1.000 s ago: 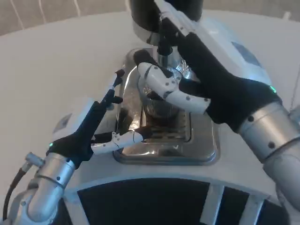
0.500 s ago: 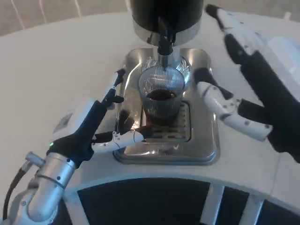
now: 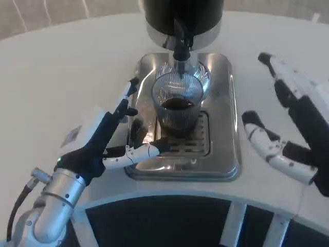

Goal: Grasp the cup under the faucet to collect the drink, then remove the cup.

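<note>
Bright, even light, soft pic overall.
Glare showed on the steel drip tray [image 3: 226,149]; right hand [image 3: 293,128] was motion-blurred, w/ faint shadows on the table [image 3: 61,67].

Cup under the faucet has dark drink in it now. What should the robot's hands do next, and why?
Probably the left hand should close its fingers on the cup. The cup stands on the metal tray below the faucet, with nothing holding it. The left hand waits open beside it; the right hand is farther off.
</note>
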Robot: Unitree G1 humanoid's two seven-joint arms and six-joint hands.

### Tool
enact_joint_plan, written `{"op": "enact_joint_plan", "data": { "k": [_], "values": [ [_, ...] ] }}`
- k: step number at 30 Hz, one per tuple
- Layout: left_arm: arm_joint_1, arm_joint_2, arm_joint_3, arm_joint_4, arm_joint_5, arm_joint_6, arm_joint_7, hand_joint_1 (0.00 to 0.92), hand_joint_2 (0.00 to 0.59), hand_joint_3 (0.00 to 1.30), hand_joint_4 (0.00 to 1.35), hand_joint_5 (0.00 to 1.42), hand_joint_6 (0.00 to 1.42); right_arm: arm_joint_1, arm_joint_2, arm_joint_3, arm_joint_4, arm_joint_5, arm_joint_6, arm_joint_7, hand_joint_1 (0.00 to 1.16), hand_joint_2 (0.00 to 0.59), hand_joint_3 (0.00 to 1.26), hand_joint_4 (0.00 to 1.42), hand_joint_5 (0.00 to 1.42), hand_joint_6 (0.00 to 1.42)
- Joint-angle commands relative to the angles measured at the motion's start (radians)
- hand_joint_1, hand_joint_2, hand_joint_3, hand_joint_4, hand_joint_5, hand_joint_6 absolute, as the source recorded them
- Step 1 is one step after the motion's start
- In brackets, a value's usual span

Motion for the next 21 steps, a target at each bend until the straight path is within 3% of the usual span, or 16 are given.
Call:
{"op": "enact_joint_plan", "data": {
  "k": [1,7,13,21],
  "values": [
    [-0.015,-0.007,-0.002,0.021,-0.013,-0.01,-0.005,0.364,0.064,0.0,0.0,0.27,0.3,0.093,0.062,0.006,-0.016,-0.031,-0.076,0.026,0.3,0.529,0.0,0.0,0.0,0.0],
    [-0.033,-0.019,0.005,0.041,-0.035,-0.014,-0.011,0.369,0.058,0.0,0.0,0.27,0.32,0.197,0.133,-0.002,-0.016,-0.057,-0.189,0.031,0.3,0.529,0.0,0.0,0.0,0.0],
    [-0.039,-0.021,0.004,0.048,-0.052,-0.027,-0.016,0.369,0.058,0.0,0.0,0.27,0.32,0.349,0.128,-0.041,-0.016,-0.044,-0.299,0.002,0.31,0.531,0.0,0.0,0.0,0.0],
    [-0.035,-0.025,0.005,0.046,-0.058,-0.031,-0.027,0.37,0.058,0.0,0.0,0.27,0.32,0.41,0.16,-0.093,-0.016,-0.06,-0.385,-0.017,0.31,0.529,0.0,0.0,0.0,0.0]
  ]
}}
